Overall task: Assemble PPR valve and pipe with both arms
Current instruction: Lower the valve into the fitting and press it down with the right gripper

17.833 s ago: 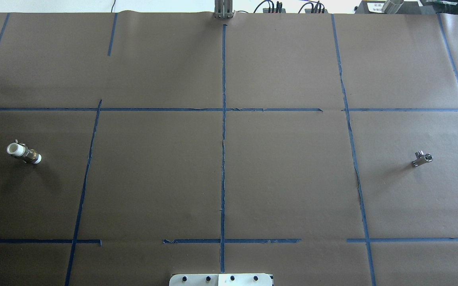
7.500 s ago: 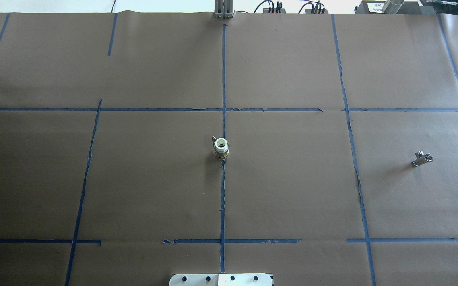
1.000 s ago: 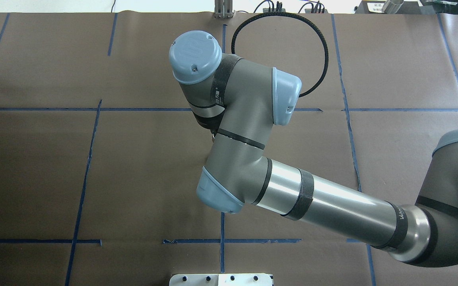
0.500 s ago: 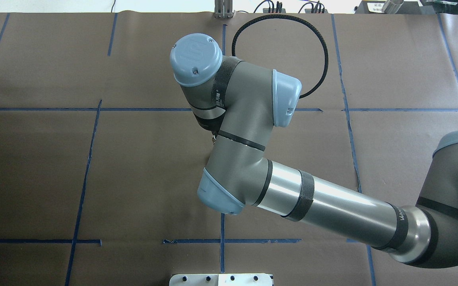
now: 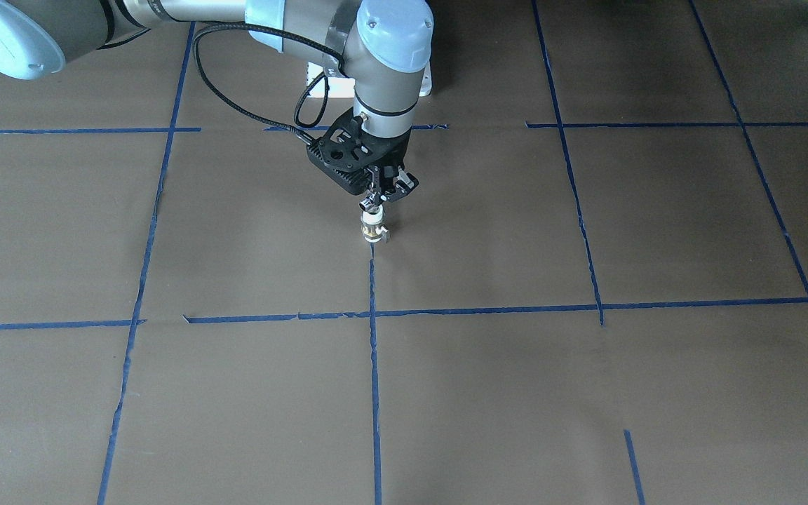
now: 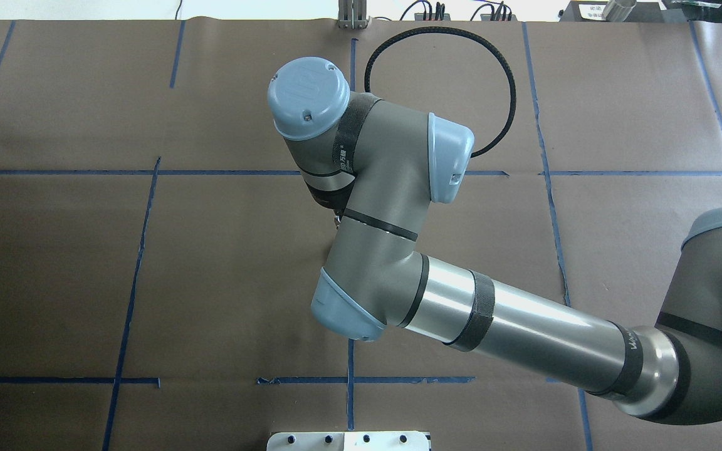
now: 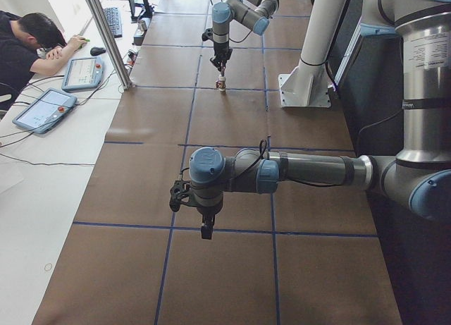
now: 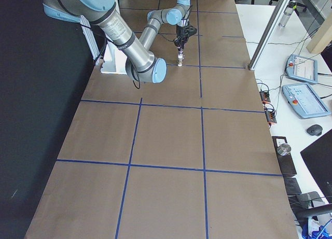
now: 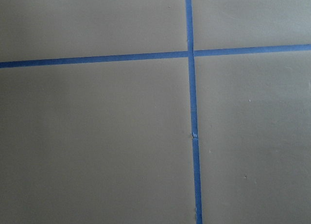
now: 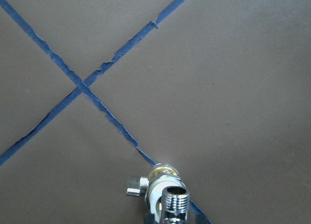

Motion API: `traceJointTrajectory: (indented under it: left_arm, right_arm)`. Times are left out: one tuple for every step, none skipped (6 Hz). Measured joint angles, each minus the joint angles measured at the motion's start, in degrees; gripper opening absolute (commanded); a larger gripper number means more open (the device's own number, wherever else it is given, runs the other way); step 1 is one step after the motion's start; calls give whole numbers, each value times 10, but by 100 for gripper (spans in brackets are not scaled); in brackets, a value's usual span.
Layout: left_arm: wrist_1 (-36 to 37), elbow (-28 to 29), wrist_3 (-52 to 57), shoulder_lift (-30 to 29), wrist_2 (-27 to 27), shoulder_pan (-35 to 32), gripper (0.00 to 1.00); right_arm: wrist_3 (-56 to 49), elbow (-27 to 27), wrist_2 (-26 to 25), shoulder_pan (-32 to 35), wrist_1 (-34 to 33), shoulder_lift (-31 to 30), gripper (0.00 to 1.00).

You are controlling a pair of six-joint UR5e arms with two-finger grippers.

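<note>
Compared with the overhead view some seven seconds ago, the grey tubular right arm (image 6: 398,207) with pale blue joint caps now lies across the table's centre. It has barely shifted in the last half second. The pipe (image 5: 369,205), a tiny shiny chrome T-shaped fitting, has left its spot far to the robot's right. It is now clamped in the closed-in fingers of the black right gripper (image 5: 376,196), threaded open end sticking out sideways (clearest in the right wrist view).

Directly beneath that gripper stands the PPR valve (image 5: 373,229), a stubby cylinder with white plastic ends and a brassy metal middle band. Its long axis is vertical and its small lever sticks out sideways. It rests on a blue tape line (image 5: 374,337) of the brown paper-covered table (image 5: 516,231).

Whether the thread has entered the valve's top cannot be told. From overhead the wrist hides gripper and pipe. The black left gripper (image 7: 205,228) hangs well apart from the right one and shows only in the side view, so how far it is open cannot be told.
</note>
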Motion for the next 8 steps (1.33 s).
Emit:
traceJointTrajectory:
  left_arm:
    - [0, 0, 0, 0, 0, 0, 100]
    - [0, 0, 0, 0, 0, 0, 100]
    - [0, 0, 0, -1, 0, 0, 100]
    - [0, 0, 0, -1, 0, 0, 100]
    - [0, 1, 0, 0, 1, 0, 100]
    - [-1, 1, 0, -1, 1, 0, 100]
    - [-1, 2, 0, -1, 1, 0, 100]
    - [-1, 2, 0, -1, 1, 0, 100]
  right_arm:
    - [-1, -1, -3, -1, 0, -1, 0]
    - [-2, -3, -10, -4, 1, -2, 0]
    - [-2, -4, -17, -8, 2, -3, 0]
    - [-3, -4, -20, -11, 3, -5, 0]
    - [-3, -4, -21, -13, 4, -7, 2]
    - [-4, -4, -22, -13, 4, -8, 37]
    - [-10, -5, -22, -14, 4, -8, 99]
    - [-19, -4, -21, -14, 4, -8, 100]
